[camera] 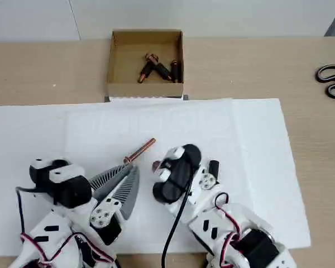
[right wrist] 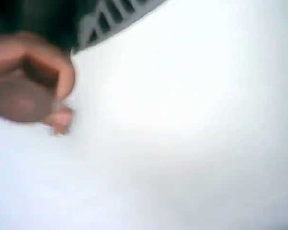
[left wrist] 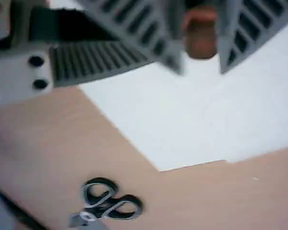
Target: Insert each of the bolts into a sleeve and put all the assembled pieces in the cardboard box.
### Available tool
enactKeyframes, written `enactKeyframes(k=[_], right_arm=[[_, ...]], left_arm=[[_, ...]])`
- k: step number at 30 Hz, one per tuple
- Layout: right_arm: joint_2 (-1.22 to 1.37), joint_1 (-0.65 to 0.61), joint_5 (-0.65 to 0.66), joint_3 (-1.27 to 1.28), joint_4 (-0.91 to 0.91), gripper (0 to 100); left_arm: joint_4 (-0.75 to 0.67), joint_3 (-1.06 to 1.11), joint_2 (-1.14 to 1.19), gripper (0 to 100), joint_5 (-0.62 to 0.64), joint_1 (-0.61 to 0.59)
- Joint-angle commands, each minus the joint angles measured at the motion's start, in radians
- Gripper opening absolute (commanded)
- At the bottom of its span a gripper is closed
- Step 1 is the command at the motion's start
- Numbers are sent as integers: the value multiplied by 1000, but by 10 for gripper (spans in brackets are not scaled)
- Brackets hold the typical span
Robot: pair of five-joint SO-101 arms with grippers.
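Observation:
A long copper bolt lies slanted on the white sheet, its lower end between the grey ribbed fingers of my left gripper, which is open around it. The left wrist view has the same bolt between that gripper's open fingers. My right arm stands close beside it, and a small copper piece shows at its front end. That copper piece looms large and blurred in the right wrist view. The cardboard box at the back holds assembled pieces.
A short black cylinder is part of the right arm. Black-handled scissors lie on the wooden table at the far right, and the left wrist view has them too.

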Motion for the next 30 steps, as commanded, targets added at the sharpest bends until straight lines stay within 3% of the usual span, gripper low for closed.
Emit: enactKeyframes(k=[1,4,7,14,23,30], right_arm=[[-4,67,5,-52,-12,3],[-4,114,3,-52,-5,3],[-4,142,-3,-40,41,3],[-2,282,-175,9,59,3],[22,334,-183,-6,131,3],[427,335,-261,-292,128,3]], left_arm=[[-3,-16,-2,7,-98,-124],[-3,77,-2,6,-219,-278],[-2,209,-2,6,-259,-347],[-9,435,-2,6,-255,-364],[-87,598,-8,6,-207,-365],[-100,608,-6,6,-149,-468]])
